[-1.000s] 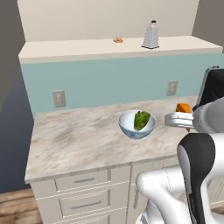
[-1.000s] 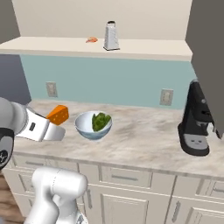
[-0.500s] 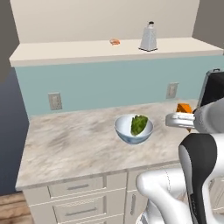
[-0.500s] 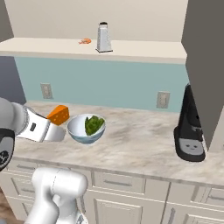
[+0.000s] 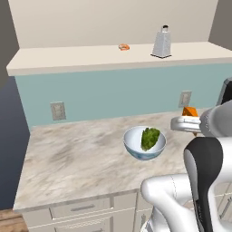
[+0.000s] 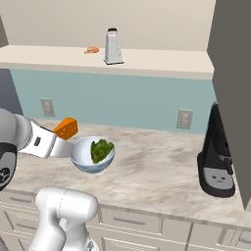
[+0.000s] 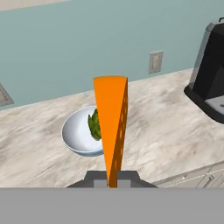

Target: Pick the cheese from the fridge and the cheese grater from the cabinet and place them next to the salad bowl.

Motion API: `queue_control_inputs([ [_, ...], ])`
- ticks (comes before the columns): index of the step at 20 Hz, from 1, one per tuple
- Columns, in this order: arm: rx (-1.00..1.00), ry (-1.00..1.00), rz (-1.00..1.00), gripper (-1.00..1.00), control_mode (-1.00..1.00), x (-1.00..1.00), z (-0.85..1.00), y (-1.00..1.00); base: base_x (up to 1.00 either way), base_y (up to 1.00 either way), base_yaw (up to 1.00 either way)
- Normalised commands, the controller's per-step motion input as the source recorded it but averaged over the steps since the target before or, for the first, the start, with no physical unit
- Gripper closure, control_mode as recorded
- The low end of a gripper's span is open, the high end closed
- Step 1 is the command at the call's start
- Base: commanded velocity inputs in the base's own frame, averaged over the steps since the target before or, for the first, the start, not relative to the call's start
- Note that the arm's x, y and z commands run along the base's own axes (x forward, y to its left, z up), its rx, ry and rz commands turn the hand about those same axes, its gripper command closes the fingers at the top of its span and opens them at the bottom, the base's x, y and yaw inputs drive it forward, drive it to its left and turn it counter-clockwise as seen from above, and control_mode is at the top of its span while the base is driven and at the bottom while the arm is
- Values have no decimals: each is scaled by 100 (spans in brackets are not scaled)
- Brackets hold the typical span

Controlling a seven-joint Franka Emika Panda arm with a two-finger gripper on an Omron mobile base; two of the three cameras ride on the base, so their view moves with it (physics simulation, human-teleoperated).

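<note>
Cheese point(image 7: 110, 127), one orange wedge, is held in the gripper point(image 7: 112, 177): the two fingers are closed on its lower end, and it stands up from them with the narrow edge toward the hand camera. In the right base view the cheese point(image 6: 66, 128) is in the air, just beside the bowl point(image 6: 84, 157) and a little above its rim, on the arm's side. In the left base view the cheese point(image 5: 189, 112) shows as a small orange piece behind the white arm, near the bowl point(image 5: 137, 145).

One bowl point(image 7: 78, 133) stands on the marble counter point(image 6: 157, 174), with one bunch of green lettuce point(image 6: 100, 149) inside. It is about in the middle of the counter's depth, well apart from the wall.

One grater point(image 6: 113, 46) stands upright on the cream shelf point(image 6: 162, 61), above the bowl and behind it. One small pinkish-orange thing point(image 6: 91, 50) lies on the same shelf, near the grater but not touching it.

Two outlets are on the blue-green wall behind the bowl: one point(image 6: 47, 107) on one side and one point(image 6: 184, 118) on the other side. One black coffee machine point(image 6: 218, 159) stands on the counter, well apart from the bowl, beyond the second outlet.

Drawers point(image 5: 81, 209) are below the counter edge; I cannot count them.
</note>
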Motion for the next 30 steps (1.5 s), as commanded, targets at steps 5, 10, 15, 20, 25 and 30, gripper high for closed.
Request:
queue_control_inputs([
  [5,0,0,0,100,100,0,0,0,0,0,0],
  [10,0,0,0,100,-100,-2,0,0,-1,0,0],
  [15,4,0,0,100,-100,5,0,-59,0,0,0],
  [20,5,13,5,100,-100,28,-23,-93,0,0,0],
  [25,-3,31,19,100,-100,74,-68,-75,0,0,0],
  [30,-10,20,18,100,-100,66,-83,-41,0,0,0],
])
